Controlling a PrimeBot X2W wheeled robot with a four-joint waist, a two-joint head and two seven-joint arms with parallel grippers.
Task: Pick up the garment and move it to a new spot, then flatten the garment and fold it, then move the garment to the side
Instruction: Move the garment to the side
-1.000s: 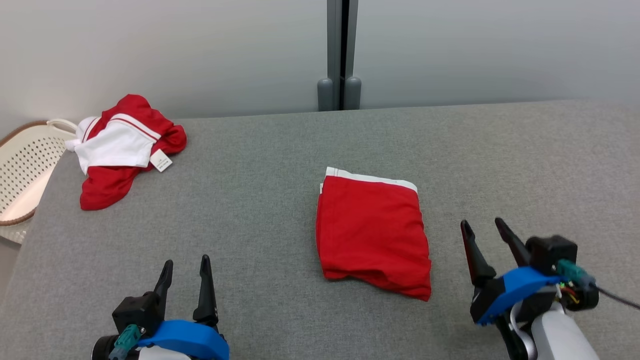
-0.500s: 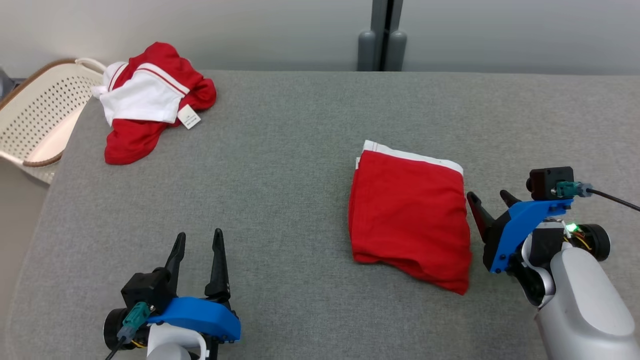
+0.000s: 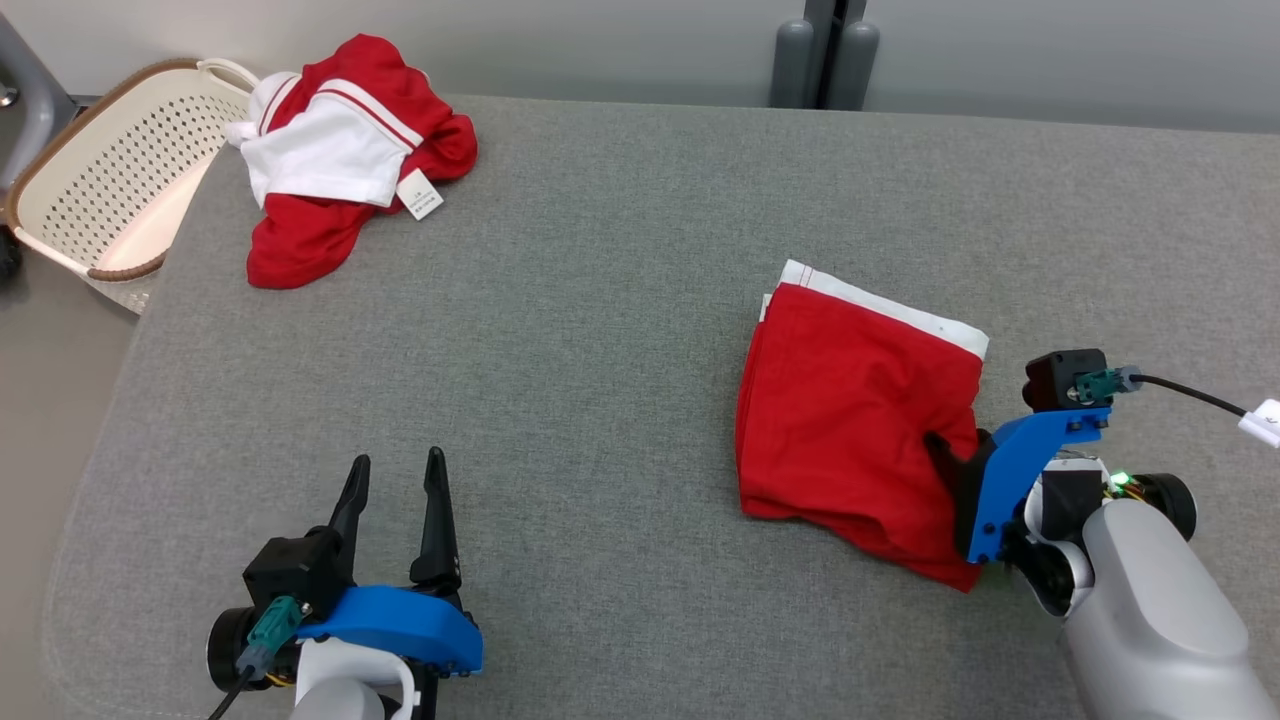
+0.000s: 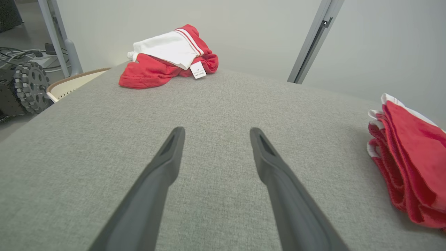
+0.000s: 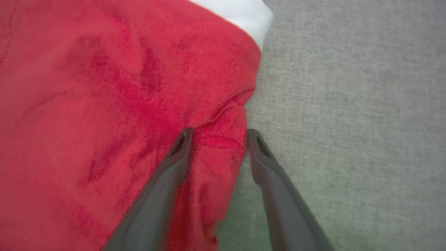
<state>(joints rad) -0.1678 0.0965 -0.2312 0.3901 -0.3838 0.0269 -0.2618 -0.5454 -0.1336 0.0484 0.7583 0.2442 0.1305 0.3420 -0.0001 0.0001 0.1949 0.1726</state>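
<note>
Handling expected: the folded garment (image 3: 850, 420) is judged light, soft and limp. No stiffness is shown, and the layers are likely to slide or sag open if only the top one is taken.
Location: the folded garment is laid flat on the grey table (image 3: 600, 400), towards the robot's right. It is well apart from the crumpled garment (image 3: 340, 170) at the far left corner, beside the basket (image 3: 100, 180).
Build: several red layers are stacked, with a white band (image 3: 900, 310) along the far edge. The layered edges are seen in the left wrist view.
Right gripper (image 5: 218, 134): it is set at the garment's right edge, one finger on the cloth and the other on the table just beside it. The jaws stand apart with a raised ridge of red cloth between them, and no firm pinch is shown.
Left gripper (image 3: 397, 460): the jaws are spread wide and nothing is held. It is placed over bare table on the near side, well apart from the folded garment.
Recommended hold: the right edge is best taken through all layers at once, low against the table.
Risk: the fold may be lost if the cloth is dragged by a shallow pinch.
</note>
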